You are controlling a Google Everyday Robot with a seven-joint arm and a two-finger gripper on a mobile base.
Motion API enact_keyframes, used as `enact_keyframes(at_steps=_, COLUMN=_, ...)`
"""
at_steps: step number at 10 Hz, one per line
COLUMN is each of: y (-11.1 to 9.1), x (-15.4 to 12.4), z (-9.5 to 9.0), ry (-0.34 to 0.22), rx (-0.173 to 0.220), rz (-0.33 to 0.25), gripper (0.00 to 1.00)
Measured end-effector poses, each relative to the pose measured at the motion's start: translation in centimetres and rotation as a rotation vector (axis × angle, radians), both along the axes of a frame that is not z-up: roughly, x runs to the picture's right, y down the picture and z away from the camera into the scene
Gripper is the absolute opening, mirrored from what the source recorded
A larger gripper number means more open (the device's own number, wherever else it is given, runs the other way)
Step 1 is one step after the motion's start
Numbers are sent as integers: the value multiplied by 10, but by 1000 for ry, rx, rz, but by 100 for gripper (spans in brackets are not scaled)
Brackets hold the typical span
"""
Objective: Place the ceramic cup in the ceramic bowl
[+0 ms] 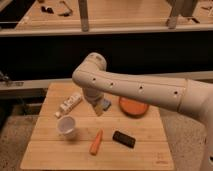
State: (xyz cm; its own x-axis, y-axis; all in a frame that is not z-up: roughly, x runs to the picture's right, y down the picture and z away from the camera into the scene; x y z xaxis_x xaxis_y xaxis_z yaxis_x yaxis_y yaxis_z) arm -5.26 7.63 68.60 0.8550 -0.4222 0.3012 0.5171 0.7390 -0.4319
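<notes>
The ceramic cup (67, 126) is small, white and upright on the left part of the wooden table (50, 152). The ceramic bowl (134, 106) is shallow and orange-red and sits at the back right of the table, partly behind my arm. My gripper (98, 108) hangs below the white arm's wrist above the middle of the table, between cup and bowl. It is to the right of and behind the cup, apart from it. Nothing shows in it.
A white tube-shaped bottle (70, 104) lies at the back left. An orange carrot (96, 142) and a black flat object (123, 139) lie in front of the gripper. A blue item (106, 104) peeks out beside the gripper. Shelving stands behind the table.
</notes>
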Motion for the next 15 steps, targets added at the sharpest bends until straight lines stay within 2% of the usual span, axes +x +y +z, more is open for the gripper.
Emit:
enact_keyframes(at_steps=3, y=12, x=-34, z=3, ry=-54, rx=-17, rz=-39, gripper=67)
enact_keyframes(at_steps=7, y=24, x=-46, z=5, ry=-106, rx=-40, rz=-90, gripper=73)
enact_keyframes(at_steps=10, y=37, x=-74, z=9, ry=-150, rx=-66, rz=-130, gripper=73)
enact_keyframes(at_steps=15, y=49, x=-79, z=17, ry=-217, rx=-89, rz=-201, gripper=73)
